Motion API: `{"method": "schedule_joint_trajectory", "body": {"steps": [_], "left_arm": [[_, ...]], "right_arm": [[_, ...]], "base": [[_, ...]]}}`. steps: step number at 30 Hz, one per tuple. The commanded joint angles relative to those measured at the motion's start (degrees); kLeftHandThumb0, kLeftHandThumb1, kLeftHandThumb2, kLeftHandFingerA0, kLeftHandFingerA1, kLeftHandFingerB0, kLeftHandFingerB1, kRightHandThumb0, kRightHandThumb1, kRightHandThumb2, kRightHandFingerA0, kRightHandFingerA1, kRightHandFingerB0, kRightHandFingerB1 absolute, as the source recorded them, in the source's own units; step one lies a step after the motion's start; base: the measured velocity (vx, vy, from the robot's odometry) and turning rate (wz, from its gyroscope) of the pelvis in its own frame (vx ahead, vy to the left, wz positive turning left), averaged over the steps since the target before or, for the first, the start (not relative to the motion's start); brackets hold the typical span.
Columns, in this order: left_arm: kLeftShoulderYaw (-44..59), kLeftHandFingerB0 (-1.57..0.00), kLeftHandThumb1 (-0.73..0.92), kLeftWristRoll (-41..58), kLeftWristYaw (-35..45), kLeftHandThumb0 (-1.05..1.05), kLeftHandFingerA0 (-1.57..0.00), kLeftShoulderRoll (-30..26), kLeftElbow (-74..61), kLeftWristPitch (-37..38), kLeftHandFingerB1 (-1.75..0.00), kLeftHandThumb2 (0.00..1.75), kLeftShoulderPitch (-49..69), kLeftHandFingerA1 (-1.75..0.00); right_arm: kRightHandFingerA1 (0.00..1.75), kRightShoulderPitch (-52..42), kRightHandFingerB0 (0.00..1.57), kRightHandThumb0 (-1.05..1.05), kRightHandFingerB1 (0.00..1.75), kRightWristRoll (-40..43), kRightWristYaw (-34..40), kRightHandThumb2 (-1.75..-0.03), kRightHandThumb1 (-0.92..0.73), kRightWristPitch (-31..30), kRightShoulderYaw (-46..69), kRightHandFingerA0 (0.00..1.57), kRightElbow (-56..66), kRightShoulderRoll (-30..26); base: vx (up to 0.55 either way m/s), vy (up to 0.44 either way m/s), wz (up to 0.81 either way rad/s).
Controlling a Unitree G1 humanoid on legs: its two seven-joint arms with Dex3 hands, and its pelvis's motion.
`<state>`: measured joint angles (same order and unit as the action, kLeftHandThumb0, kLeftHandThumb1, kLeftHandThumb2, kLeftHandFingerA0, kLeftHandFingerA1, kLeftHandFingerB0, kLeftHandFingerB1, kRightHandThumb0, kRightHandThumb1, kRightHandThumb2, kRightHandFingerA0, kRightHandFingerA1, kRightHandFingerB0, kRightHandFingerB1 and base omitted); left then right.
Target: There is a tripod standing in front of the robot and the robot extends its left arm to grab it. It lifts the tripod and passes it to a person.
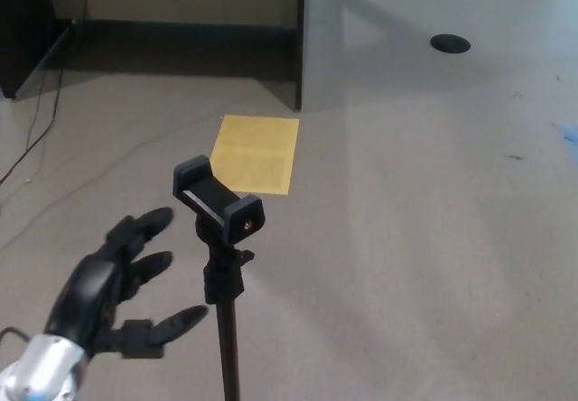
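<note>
One tripod point(223, 265) stands upright on a pale carpeted floor point(415, 238), just left of the middle of the view, its black pole running down out of the bottom edge. At its top sits one black phone clamp point(217, 200), tilted, with nothing in it. One robot hand point(117, 288), the left, reaches in from the lower left corner on a silver wrist; its thumb and two thick fingers point(144, 226) are spread apart and hold nothing. The thumb tip lies just beside the pole without touching it, and the fingers point toward the clamp from the left. The right hand does not show. One yellow sheet point(257, 154) lies flat on the floor just beyond the clamp. Behind it stands one dark cabinet panel point(301, 35), edge-on, with a shadowed recess to its left. One thin cable point(41, 130) trails down the far left side. One round black disc point(450, 43) sits in the floor at the upper right, and a blue scrap point(569, 135) touches the right edge. The floor to the right of the tripod is broad and open.
</note>
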<state>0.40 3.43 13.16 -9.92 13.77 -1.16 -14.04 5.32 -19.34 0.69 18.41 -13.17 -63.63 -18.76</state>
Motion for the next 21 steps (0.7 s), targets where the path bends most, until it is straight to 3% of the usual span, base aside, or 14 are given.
{"method": "schedule_joint_trajectory", "body": {"steps": [1, 2, 9, 10, 14, 15, 16, 21], "left_arm": [[-1.6, 0.00, 0.23, 1.0, 2.8, -0.28, -0.04, 0.4, 1.0, -6.6, -0.48, 0.81, -1.4, -0.48], [-1.7, 0.00, 0.24, 1.1, 3.3, -0.28, -0.04, 0.2, 1.0, -6.7, -0.48, 0.82, -1.2, -0.48], [-4.3, -0.01, 0.26, 0.3, 8.3, -0.29, -0.04, -2.7, 2.5, -6.9, -0.48, 0.83, -2.0, -0.48], [-4.7, -0.09, 0.37, 0.2, 8.9, -0.59, -0.27, -3.2, 2.5, -7.8, -0.30, 0.67, -2.2, -0.44], [-5.1, -0.08, 0.38, 0.5, 9.9, -0.57, -0.23, -3.1, 3.5, -7.6, -0.30, 0.65, -2.3, -0.43], [-5.2, -0.01, 0.22, 0.4, 9.8, -0.29, -0.04, -2.9, 3.5, -7.7, -0.48, 0.81, -2.3, -0.48], [-5.4, -0.08, 0.37, 0.3, 9.8, -0.56, -0.22, -2.7, 3.5, -7.7, -0.32, 0.64, -1.9, -0.43], [-6.9, -0.08, 0.37, -1.1, 8.2, -0.58, -0.24, -1.4, 2.7, -9.9, -0.33, 0.67, -1.7, -0.43]], "right_arm": [[0.57, 0.3, 0.40, -0.47, 0.48, -0.5, 0.6, -0.85, -0.58, 0.2, 0.0, 0.62, 0.2, -0.8], [0.44, 0.3, 0.45, -0.40, 0.36, -0.4, 0.5, -0.61, -0.70, 0.3, 0.0, 0.70, 0.2, -0.8], [0.42, 0.5, 0.47, -0.40, 0.36, -0.4, 0.5, -0.61, -0.70, 0.3, 0.3, 0.69, 0.4, -0.9], [0.43, 0.5, 0.47, -0.39, 0.36, -0.3, 0.4, -0.60, -0.70, 0.6, 0.4, 0.69, 0.4, -0.9], [0.43, 0.5, 0.47, -0.40, 0.36, -0.4, 0.5, -0.61, -0.70, 0.2, 0.4, 0.69, 0.3, -0.7], [0.42, 0.6, 0.47, -0.40, 0.36, -0.4, 0.6, -0.61, -0.70, 0.4, 0.3, 0.68, 0.0, -0.7], [0.42, 0.3, 0.46, -0.40, 0.36, -0.6, 0.7, -0.62, -0.69, 0.6, 0.2, 0.69, -0.1, -0.6], [0.43, 0.3, 0.47, -0.40, 0.36, -0.6, 0.5, -0.61, -0.70, 0.0, 0.1, 0.69, 0.0, -0.5]], "base": [[0.00, 0.000, 0.00], [0.00, 0.000, 0.00], [0.00, 0.000, 0.00], [0.00, 0.000, 0.00], [0.00, 0.000, 0.00], [0.00, 0.000, 0.00], [0.00, 0.000, 0.00], [0.00, 0.000, 0.00]]}}
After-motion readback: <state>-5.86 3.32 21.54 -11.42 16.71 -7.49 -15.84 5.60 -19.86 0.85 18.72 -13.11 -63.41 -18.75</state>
